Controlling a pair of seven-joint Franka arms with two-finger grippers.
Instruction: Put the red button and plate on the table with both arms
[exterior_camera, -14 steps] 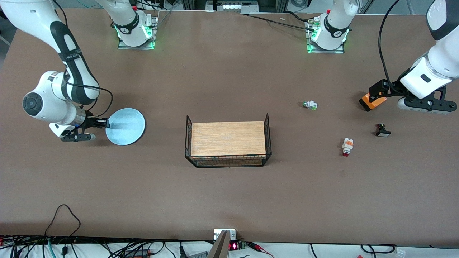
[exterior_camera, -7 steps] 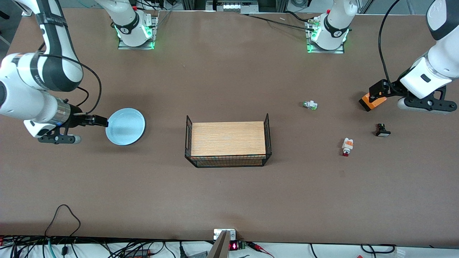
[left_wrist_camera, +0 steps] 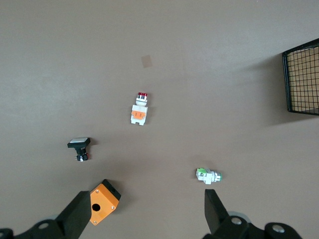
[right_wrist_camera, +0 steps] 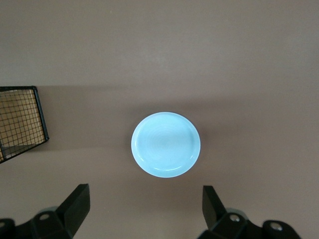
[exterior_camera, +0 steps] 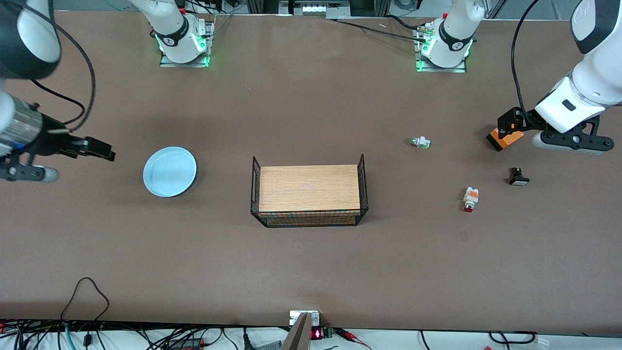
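The pale blue plate (exterior_camera: 170, 171) (right_wrist_camera: 165, 144) lies flat on the brown table (exterior_camera: 311, 97) toward the right arm's end, with nothing touching it. My right gripper (exterior_camera: 99, 149) (right_wrist_camera: 144, 199) hangs open and empty over bare table beside the plate, apart from its rim. The red button (exterior_camera: 469, 199) (left_wrist_camera: 139, 108) lies on its side on the table toward the left arm's end, red cap toward the front camera. My left gripper (exterior_camera: 508, 124) (left_wrist_camera: 145, 204) is open and empty, up over the table next to an orange box, well away from the button.
A wooden tray (exterior_camera: 362, 180) (left_wrist_camera: 301, 79) (right_wrist_camera: 20, 119) with black wire sides stands mid-table. Near the red button lie an orange box with a hole (exterior_camera: 504, 138) (left_wrist_camera: 103, 201), a white part with a green tip (exterior_camera: 420, 142) (left_wrist_camera: 208, 175) and a small black part (exterior_camera: 518, 177) (left_wrist_camera: 79, 147).
My right gripper opened off the plate's rim, then rose and drew back toward the right arm's end. The plate stayed flat on the table. The left arm hardly moved.
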